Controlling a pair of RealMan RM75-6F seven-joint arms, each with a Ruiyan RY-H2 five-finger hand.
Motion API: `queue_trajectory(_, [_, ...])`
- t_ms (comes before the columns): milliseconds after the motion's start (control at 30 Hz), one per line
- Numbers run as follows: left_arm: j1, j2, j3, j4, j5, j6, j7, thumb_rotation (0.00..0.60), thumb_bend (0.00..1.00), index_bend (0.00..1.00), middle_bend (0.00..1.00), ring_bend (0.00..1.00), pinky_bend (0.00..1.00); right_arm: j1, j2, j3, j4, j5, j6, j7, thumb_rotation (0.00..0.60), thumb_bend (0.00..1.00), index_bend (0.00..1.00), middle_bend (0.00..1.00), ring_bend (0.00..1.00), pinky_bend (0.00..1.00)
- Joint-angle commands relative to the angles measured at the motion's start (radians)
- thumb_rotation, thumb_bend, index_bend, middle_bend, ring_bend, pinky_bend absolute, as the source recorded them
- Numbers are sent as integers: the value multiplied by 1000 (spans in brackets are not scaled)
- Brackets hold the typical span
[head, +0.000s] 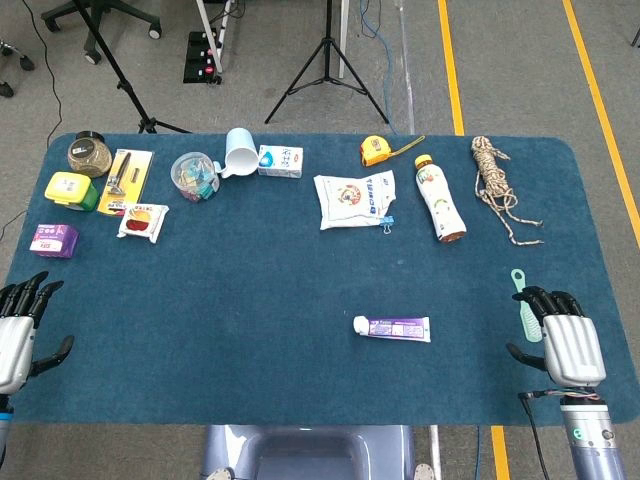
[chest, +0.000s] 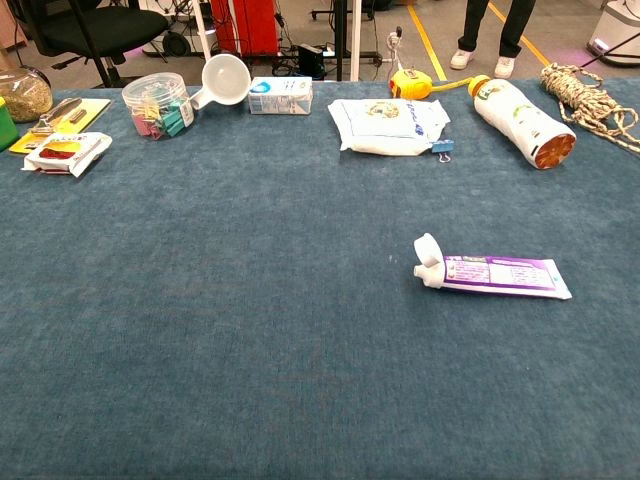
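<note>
My left hand (head: 20, 325) hovers at the table's front left edge, fingers apart, holding nothing; a purple box (head: 53, 239) is nearest to it. My right hand (head: 565, 338) sits at the front right, fingers apart and empty, just right of a green comb (head: 524, 309). A toothpaste tube (head: 392, 327) (chest: 492, 273) with a white cap lies left of that hand. The chest view shows neither hand.
Along the back of the blue table (head: 250, 300) lie a rope bundle (head: 495, 180), a bottle (head: 440, 200), a tape measure (head: 376, 151), a white pouch (head: 354, 198), a small carton (head: 280, 161), a white cup (head: 238, 151), a clip tub (head: 194, 175), a razor card (head: 126, 180) and jars.
</note>
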Motion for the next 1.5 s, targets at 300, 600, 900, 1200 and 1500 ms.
queue_trajectory(300, [8, 7, 2, -4, 8, 12, -6, 583, 295, 127, 87, 98, 77, 2, 10, -6, -8, -6, -10, 6, 600, 140, 283, 251, 290, 185])
queue_trajectory(600, [-2, 38, -9, -20, 19, 2, -41, 584, 296, 127, 87, 98, 77, 9, 25, -15, -19, -30, -21, 13, 600, 140, 283, 251, 290, 207])
queue_trajectory(900, [-29, 66, -29, -33, 29, -20, -55, 582, 295, 127, 87, 98, 77, 51, 45, -24, -52, -83, -73, 20, 600, 140, 283, 256, 297, 297])
queue_trajectory(1200, [-56, 82, -52, -40, 21, -37, -51, 584, 295, 127, 87, 99, 77, 126, 37, -12, -110, -99, -166, 9, 600, 140, 281, 256, 297, 297])
queue_trajectory(1500, [-70, 91, -63, -37, 3, -45, -47, 584, 296, 127, 87, 100, 77, 249, -27, 26, -148, 32, -353, -104, 600, 140, 273, 255, 299, 329])
